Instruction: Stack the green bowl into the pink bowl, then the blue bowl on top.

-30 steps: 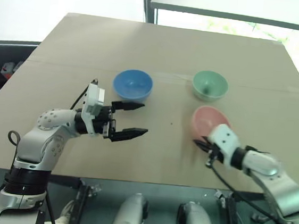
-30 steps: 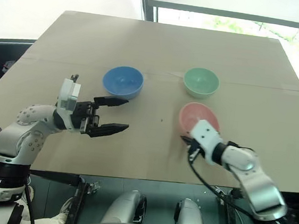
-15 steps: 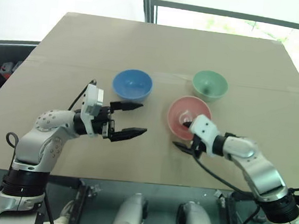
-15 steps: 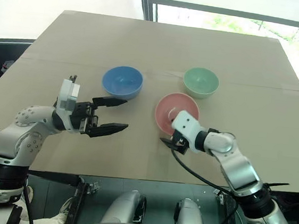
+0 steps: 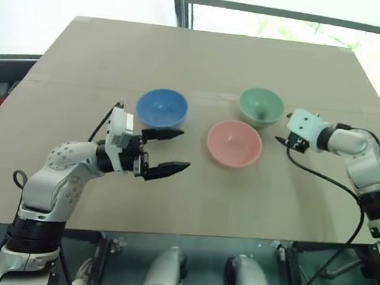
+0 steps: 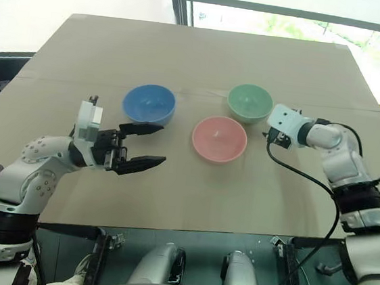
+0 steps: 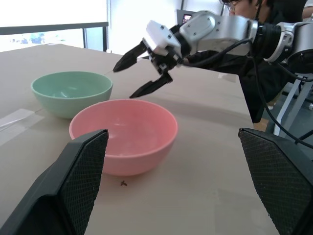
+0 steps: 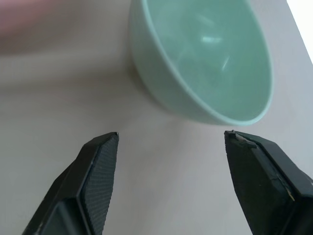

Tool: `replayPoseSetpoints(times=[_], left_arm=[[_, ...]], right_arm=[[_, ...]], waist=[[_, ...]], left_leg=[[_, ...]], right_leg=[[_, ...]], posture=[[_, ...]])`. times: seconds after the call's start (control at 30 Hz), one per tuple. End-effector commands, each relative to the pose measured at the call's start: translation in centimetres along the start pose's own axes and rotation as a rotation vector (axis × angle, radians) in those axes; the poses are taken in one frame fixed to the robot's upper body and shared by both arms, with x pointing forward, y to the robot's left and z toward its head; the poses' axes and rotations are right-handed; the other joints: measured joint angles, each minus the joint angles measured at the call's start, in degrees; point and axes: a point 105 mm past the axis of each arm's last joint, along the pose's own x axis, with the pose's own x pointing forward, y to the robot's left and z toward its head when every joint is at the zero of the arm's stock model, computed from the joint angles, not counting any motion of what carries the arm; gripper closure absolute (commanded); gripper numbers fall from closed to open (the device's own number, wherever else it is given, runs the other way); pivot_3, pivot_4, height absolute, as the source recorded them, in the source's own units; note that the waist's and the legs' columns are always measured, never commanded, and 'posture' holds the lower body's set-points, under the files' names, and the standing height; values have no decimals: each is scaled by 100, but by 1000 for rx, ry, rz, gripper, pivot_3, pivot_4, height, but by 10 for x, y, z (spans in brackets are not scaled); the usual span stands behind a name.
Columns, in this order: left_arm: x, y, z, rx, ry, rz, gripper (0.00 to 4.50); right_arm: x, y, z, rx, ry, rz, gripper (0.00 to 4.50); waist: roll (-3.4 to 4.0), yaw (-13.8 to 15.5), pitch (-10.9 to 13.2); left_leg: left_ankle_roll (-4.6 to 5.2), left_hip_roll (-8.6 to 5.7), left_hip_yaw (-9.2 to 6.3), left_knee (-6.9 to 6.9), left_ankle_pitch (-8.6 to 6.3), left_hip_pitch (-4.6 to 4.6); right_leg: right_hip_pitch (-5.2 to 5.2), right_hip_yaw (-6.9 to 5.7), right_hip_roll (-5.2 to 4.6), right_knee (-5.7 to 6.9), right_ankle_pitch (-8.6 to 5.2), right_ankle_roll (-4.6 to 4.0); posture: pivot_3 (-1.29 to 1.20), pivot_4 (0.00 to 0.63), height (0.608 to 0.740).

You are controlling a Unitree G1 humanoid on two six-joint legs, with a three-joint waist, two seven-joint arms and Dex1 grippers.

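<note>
Left eye view gives you open room — the table (image 5: 186, 53) is bare beyond the three bowls, and its near edge lies well behind both tools. Your right gripper (image 7: 142, 73) is spread wide and grasps nothing; the green bowl (image 5: 261, 107) sits just beside its tips, apart from them, on the side towards your left arm. The pink bowl (image 5: 235, 143) rests nearer you than the green one, between the two tools. Your left gripper (image 5: 173, 150) hangs released too — the blue bowl (image 5: 162, 107) lies just beyond its farther finger, not touching.
</note>
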Motion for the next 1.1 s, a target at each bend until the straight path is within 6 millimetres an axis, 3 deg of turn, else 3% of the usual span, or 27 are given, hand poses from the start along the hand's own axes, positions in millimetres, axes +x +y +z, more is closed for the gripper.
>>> replayPoseSetpoints(times=[0.03,0.2,0.3,0.37,0.8,1.07,1.1], left_arm=[[-4,-7,12,48,-19,13,0],[-8,-11,14,50,-16,41,0],[-11,-12,14,52,-12,59,0],[-12,-13,15,52,-9,66,0],[-11,-13,13,64,0,70,0],[-11,-14,13,70,-2,78,0],[-11,-15,13,71,-3,81,0]], right_arm=[[15,-15,23,-87,-73,-47,888],[32,-17,32,-127,-83,-71,888],[34,-21,38,-168,-97,-88,1588],[34,-25,41,-203,-103,-106,2376],[38,-23,64,-361,-165,-126,2376],[53,-14,71,-420,-151,-106,2376],[55,-12,72,-420,-149,-98,2902]], waist=[[1,-49,1],[2,-36,2],[4,-21,3],[4,-25,3],[7,-61,5],[7,-71,5],[8,-70,5]], left_leg=[[-1,2,0,0,0,0],[-5,2,-9,5,2,2],[-7,0,-12,7,3,2],[-7,0,-12,7,4,2],[-13,1,-12,5,7,4],[-14,1,-13,4,8,4],[-14,1,-13,4,8,5]], right_leg=[[1,-1,0,-2,0,0],[7,-7,-2,-5,0,0],[8,-9,-4,-3,0,0],[8,-9,-4,-2,0,0],[8,-9,-2,0,0,-1],[7,-9,-1,1,0,-1],[7,-9,0,1,0,-1]], posture=[[0,150,740],[0,150,740],[0,150,740],[0,150,740],[0,150,740],[0,150,740],[0,150,740]])
